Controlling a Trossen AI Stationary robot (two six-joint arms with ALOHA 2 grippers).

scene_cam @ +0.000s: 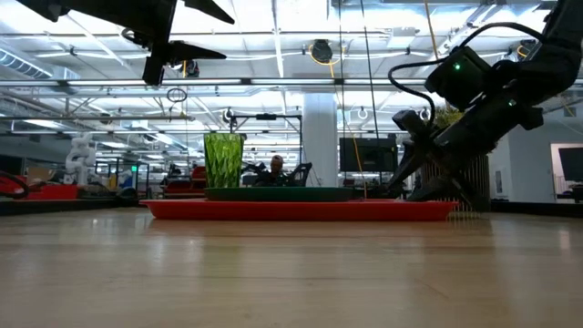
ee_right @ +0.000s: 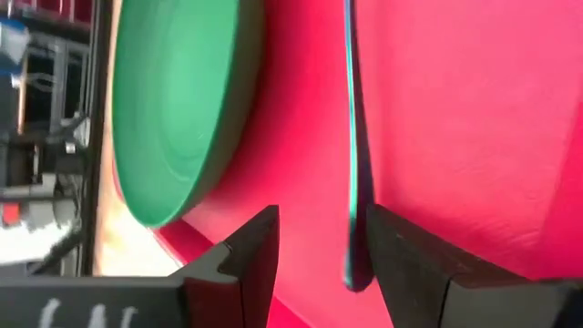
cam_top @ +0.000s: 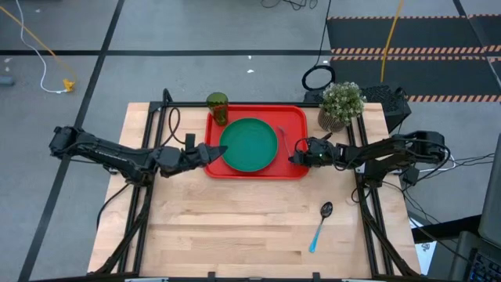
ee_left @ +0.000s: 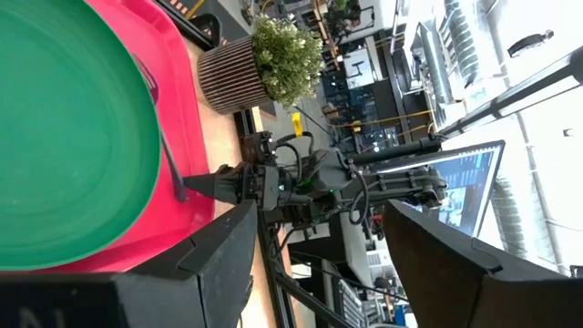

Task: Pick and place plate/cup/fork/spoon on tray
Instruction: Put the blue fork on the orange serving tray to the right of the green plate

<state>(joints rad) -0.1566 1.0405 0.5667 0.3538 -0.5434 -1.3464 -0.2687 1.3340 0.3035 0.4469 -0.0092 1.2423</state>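
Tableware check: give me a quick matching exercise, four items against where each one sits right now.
Items:
1. plate
2. cup
3. fork
4. spoon

Places:
A. on bare wood, off the tray
B. in the tray's far left corner
C. lying flat in the middle of the tray
D. on the tray between the plate and the right gripper

Pairs: 1-C, 2-B, 3-D, 4-A
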